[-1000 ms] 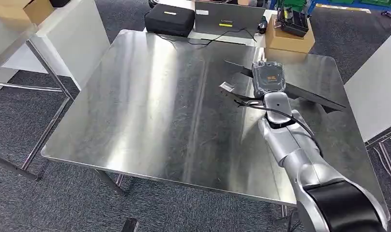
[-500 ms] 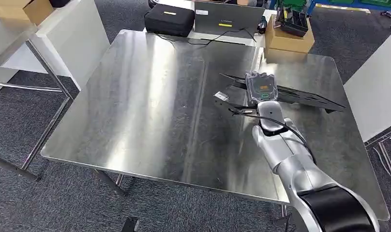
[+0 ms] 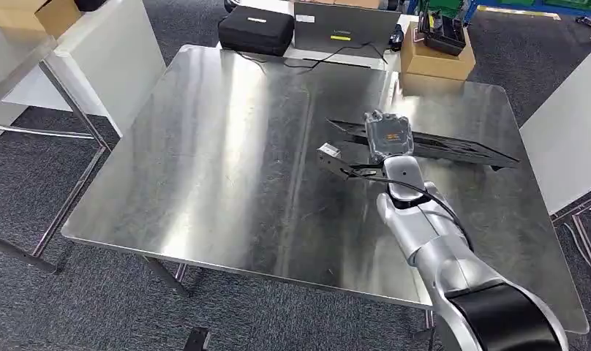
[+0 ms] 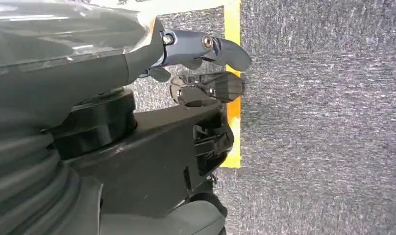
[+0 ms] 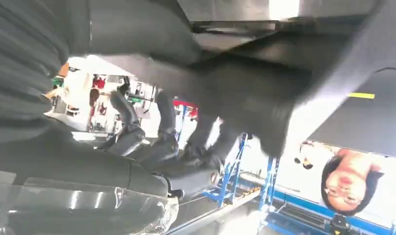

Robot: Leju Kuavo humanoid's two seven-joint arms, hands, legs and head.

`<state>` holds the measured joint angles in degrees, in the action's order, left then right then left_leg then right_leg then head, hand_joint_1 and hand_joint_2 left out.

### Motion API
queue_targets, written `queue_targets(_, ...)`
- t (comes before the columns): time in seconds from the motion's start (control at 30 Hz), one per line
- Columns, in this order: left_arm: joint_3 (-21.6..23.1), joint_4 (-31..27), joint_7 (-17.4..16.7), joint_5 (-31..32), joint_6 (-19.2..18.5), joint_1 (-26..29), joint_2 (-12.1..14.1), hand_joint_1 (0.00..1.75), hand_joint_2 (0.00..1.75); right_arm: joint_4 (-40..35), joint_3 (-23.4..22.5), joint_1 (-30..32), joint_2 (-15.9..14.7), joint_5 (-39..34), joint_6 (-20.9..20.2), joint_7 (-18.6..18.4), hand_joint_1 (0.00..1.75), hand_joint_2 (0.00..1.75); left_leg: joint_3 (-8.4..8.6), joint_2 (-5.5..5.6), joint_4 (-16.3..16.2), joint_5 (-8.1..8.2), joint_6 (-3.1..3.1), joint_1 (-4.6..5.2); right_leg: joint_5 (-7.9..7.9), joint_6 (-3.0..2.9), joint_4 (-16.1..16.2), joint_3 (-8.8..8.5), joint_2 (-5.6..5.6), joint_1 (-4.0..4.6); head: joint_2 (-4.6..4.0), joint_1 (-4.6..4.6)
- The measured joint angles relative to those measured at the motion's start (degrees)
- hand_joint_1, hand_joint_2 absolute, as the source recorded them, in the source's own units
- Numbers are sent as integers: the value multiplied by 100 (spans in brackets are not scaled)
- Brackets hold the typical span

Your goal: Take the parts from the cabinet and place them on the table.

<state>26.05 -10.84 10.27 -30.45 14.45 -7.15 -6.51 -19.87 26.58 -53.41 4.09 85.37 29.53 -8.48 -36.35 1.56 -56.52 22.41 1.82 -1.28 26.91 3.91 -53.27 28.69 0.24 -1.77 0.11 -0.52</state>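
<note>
Over the right half of the steel table [image 3: 227,146] my right hand [image 3: 386,137] grips a long flat black part [image 3: 461,150]. The part lies crosswise just above the table top. In the right wrist view the dark fingers [image 5: 161,122] curl around the blurred black part [image 5: 245,83]. Hanging beside my body over grey carpet, my left hand [image 4: 206,63] holds nothing and its fingers are apart.
At the table's far edge stand a black case [image 3: 256,29], a laptop [image 3: 346,29] and a cardboard box [image 3: 435,57] with tools. A white panel [image 3: 570,131] stands at the right, another table [image 3: 29,66] at the left. A person [image 5: 348,181] is nearby.
My right hand has carried the black part leftward and nearer to me. The part now lies flatter over the table.
</note>
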Motion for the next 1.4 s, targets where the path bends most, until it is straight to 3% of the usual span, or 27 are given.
queue_targets(0.57, 0, -2, -46, -52, 52, -2, 0, 0, 175, 13, 0, 16, 63, 2, -52, 24, 0, 175, 0, -1, 0, 1, -1, 0, 0, 0, 0, 1, 1, 0, 0, 0)
queue_targets(0.77, 0, -2, -122, -61, 57, -2, 0, 0, 175, 24, -2, 15, 76, -13, -275, 144, 0, 175, -1, -1, 1, 3, -3, 0, 1, 0, -1, 1, 1, 0, 0, 0)
queue_targets(0.9, 0, -2, -144, -72, 72, -1, 0, 0, 175, 26, -83, 4, 111, -140, -777, 234, 0, 175, -2, -1, 1, 3, -4, 0, 2, 0, -1, 1, 2, 0, 0, 0)
queue_targets(1.07, -2, -2, -229, -149, 129, 4, 0, 0, 175, 22, -330, -157, 291, -592, -2161, 361, 0, 175, -3, -11, 7, 4, -4, 0, 2, 0, -3, 4, 14, 0, 0, 0)
queue_targets(1.17, -9, -2, -208, -199, 131, 8, -2, 0, 175, -61, -404, -284, 457, -811, -2562, 516, 0, 175, -2, -15, 8, 3, -4, 0, 2, 0, -3, 6, 21, 1, 0, -2)
queue_targets(1.27, -11, 0, 201, -212, -115, 136, 4, 0, 175, -220, -455, -348, 642, -1066, -2933, 616, 0, 175, 1, -18, 14, 4, -5, 0, 6, -5, -4, 7, 23, 2, 0, -2)
queue_targets(1.4, -11, 9, 345, -225, -186, 340, 13, 0, 175, -376, -463, -369, 763, -1148, -3040, 614, 0, 175, 2, -10, 14, 7, -10, -2, 14, -15, -4, 7, 20, 2, 0, 0)
